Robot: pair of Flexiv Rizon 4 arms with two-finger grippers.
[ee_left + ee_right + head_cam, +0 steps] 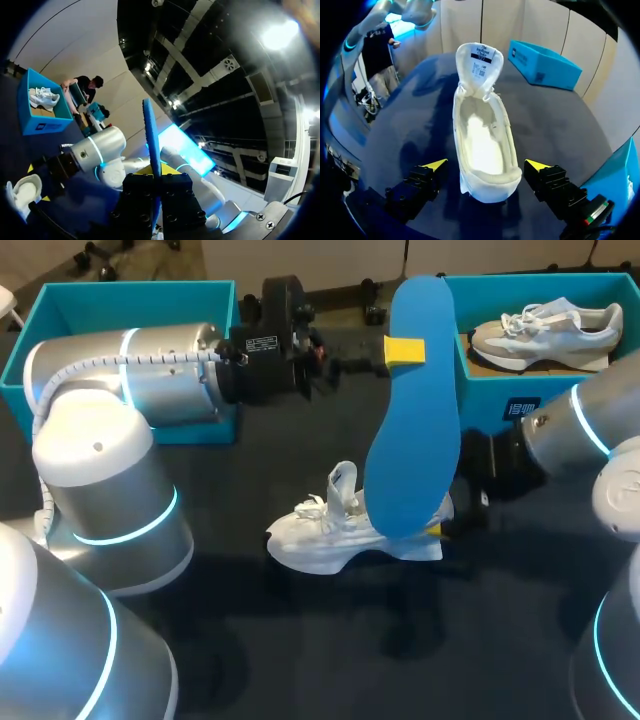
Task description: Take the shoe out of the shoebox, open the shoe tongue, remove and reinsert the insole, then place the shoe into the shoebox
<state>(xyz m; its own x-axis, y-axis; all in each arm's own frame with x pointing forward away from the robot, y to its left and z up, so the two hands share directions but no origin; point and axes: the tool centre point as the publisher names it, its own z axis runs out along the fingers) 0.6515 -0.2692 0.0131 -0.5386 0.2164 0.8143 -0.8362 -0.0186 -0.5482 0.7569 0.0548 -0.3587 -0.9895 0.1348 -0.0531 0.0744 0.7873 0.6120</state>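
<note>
Shows a black-and-white label inside the upturned tongue of the white shoe, print too small to read, plus a white-printed label on the front of the teal shoebox at the right, holding a second, grey-and-white shoe. Sets the white shoe on the dark surface, heel between the right jaws, spread wide and touching neither side. Pinches the blue insole upright in the closed left jaws, above the shoe, another teal box at the left.
</note>
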